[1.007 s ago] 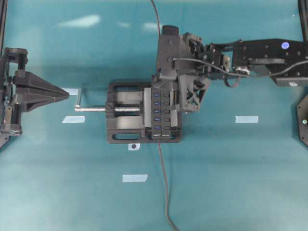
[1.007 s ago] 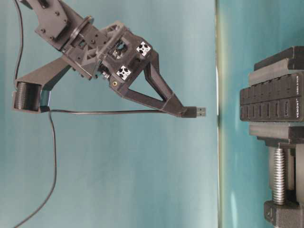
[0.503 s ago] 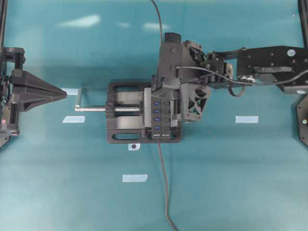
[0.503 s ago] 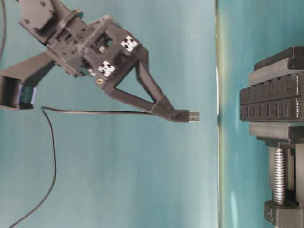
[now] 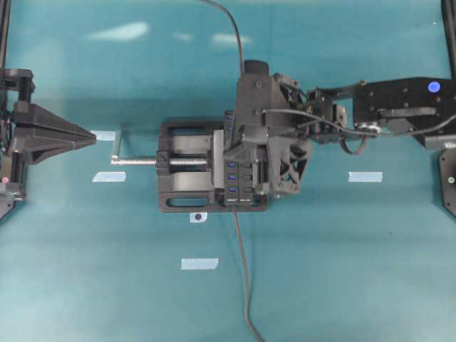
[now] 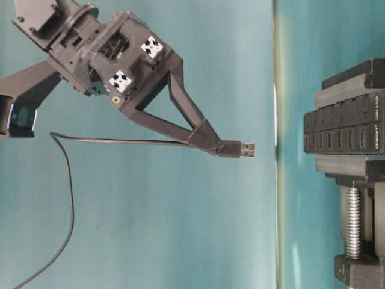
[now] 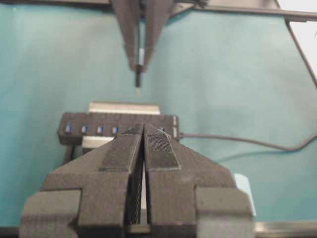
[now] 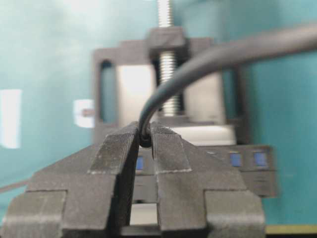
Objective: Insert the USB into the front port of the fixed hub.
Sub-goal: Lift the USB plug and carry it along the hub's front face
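I hold the plug above the hub.
My right gripper (image 6: 212, 143) pinches the USB (image 6: 242, 149) over the fixed hub (image 6: 343, 130); my left gripper (image 7: 143, 141) is closed, empty.

The USB (image 6: 242, 149) is a small black plug with a shiny metal tip. It is hanging in the air, upright and pointing down at the fixed hub (image 6: 341, 130), with a gap between them. Its thin dark cable (image 6: 120, 142) is trailing behind it. The fixed hub is a long black strip with blue ports, sitting clamped in a black vise (image 5: 182, 173).
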Controlling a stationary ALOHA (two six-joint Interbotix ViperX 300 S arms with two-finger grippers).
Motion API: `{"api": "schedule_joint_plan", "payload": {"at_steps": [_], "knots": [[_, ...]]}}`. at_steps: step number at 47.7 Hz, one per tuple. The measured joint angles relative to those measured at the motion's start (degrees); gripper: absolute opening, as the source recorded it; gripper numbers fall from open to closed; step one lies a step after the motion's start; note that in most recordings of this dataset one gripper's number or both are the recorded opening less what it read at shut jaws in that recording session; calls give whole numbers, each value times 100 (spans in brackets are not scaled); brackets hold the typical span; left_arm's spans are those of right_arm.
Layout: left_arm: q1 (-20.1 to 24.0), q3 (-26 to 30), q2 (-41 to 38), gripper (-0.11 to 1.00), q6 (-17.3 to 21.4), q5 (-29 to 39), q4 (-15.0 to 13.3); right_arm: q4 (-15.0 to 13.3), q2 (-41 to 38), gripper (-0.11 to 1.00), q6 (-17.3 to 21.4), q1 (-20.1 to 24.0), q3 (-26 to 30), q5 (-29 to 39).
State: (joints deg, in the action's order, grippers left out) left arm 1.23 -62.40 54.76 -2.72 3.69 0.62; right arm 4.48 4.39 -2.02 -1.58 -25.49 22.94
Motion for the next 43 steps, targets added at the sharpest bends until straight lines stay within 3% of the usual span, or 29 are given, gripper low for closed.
{"api": "schedule_joint_plan", "payload": {"at_steps": [14, 24, 43], "knots": [[0, -35, 18, 0, 0, -88, -9, 9, 0, 8, 800, 141, -229, -246], [0, -35, 18, 0, 0, -88, 0, -18, -9, 8, 844, 246, -527, -694], [0, -44, 18, 0, -141, -88, -9, -70, -466, 8, 853, 299, -562, -765]]}}
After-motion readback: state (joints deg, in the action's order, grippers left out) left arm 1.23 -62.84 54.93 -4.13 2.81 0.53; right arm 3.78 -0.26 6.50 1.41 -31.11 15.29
